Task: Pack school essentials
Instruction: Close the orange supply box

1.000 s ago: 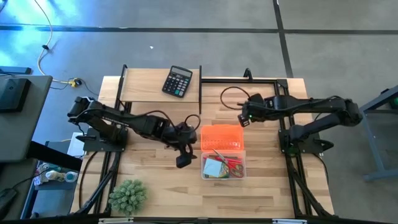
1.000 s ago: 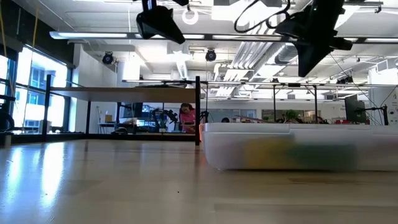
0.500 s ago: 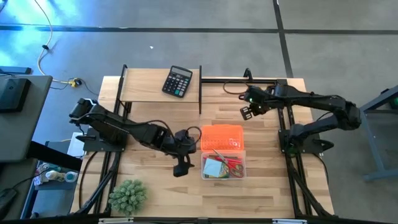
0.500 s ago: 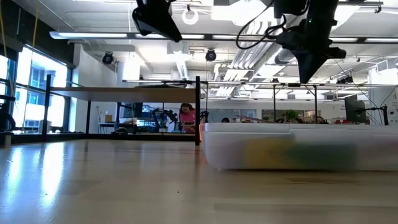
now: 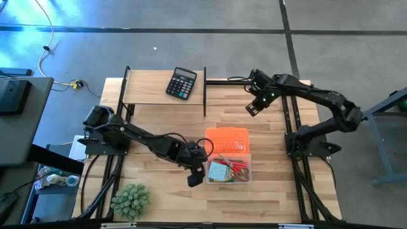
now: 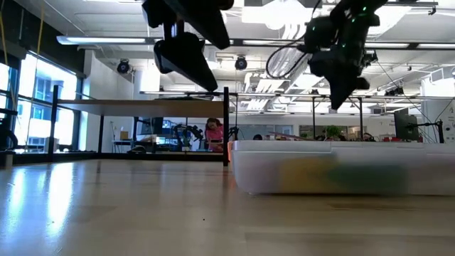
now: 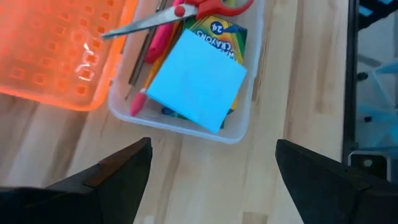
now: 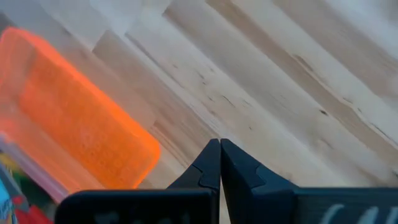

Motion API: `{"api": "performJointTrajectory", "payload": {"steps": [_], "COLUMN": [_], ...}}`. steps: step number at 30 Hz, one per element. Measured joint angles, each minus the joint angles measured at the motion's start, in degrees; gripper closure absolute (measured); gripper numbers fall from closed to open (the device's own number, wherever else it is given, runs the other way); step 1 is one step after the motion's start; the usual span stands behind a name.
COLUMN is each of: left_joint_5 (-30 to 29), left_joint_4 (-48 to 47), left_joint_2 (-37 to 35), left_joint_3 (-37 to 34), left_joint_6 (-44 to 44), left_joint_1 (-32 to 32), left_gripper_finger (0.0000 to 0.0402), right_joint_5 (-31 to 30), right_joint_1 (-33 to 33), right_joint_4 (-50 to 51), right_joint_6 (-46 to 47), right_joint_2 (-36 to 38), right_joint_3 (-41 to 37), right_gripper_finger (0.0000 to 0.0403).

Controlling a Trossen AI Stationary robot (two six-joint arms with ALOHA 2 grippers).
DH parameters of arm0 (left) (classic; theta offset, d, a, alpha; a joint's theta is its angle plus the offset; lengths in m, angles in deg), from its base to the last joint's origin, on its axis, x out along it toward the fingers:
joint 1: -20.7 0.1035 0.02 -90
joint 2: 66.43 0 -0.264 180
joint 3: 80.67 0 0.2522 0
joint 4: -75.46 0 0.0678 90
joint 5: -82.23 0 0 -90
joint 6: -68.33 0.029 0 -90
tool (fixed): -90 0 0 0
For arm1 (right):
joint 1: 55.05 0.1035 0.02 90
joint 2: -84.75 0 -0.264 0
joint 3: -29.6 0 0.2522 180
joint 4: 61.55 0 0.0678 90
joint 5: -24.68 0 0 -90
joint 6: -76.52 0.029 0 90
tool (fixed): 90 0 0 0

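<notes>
Since a second ago the left arm has swung lower and closer to the clear box (image 5: 228,169), and the right arm has pulled back toward the far side of the desk (image 5: 159,191), up near the black frame rail.

The box sits right of the desk's middle, its orange lid (image 5: 227,140) folded open flat behind it and touching its far edge. Inside, a pale blue note pad (image 7: 196,80) lies on top of the yellow crayon box (image 7: 225,35). The red-handled scissors (image 7: 186,12) rest across the right end, and a pink-red marker (image 7: 157,45) and thin pencils (image 7: 142,57) run along the side nearest the lid.

The left pincer (image 5: 194,177) hangs just beside the box's near left corner, above the bare wood, its fingers spread wide with nothing between them. The right pincer (image 5: 252,108) hovers well apart from the box, beyond the lid, fingers pressed together and empty.

A black calculator (image 5: 181,83) lies on the raised shelf at the back. A spiky green plant (image 5: 131,200) stands at the near left corner of the desk.
</notes>
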Motion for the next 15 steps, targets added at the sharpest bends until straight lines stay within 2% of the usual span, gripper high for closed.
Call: {"api": "performJointTrajectory", "payload": {"steps": [7,15], "left_joint_5": [0.82,2.3], "left_joint_4": [1.2,3.49], "left_joint_2": [2.72,6.92], "left_joint_3": [0.04,0.04], "left_joint_6": [-5.49,-13.6], "left_joint_1": [-0.31,-2.75], "left_gripper_finger": [0.0074,0.0074], "right_joint_5": [8.57,15.1], "right_joint_1": [-3.17,-3.15], "right_joint_4": [-1.82,-4.32], "right_joint_6": [-11.12,-17.81], "right_joint_2": [-7.51,-12.68], "right_joint_3": [0.0,0.0], "right_gripper_finger": [0.0403,0.0403]}}
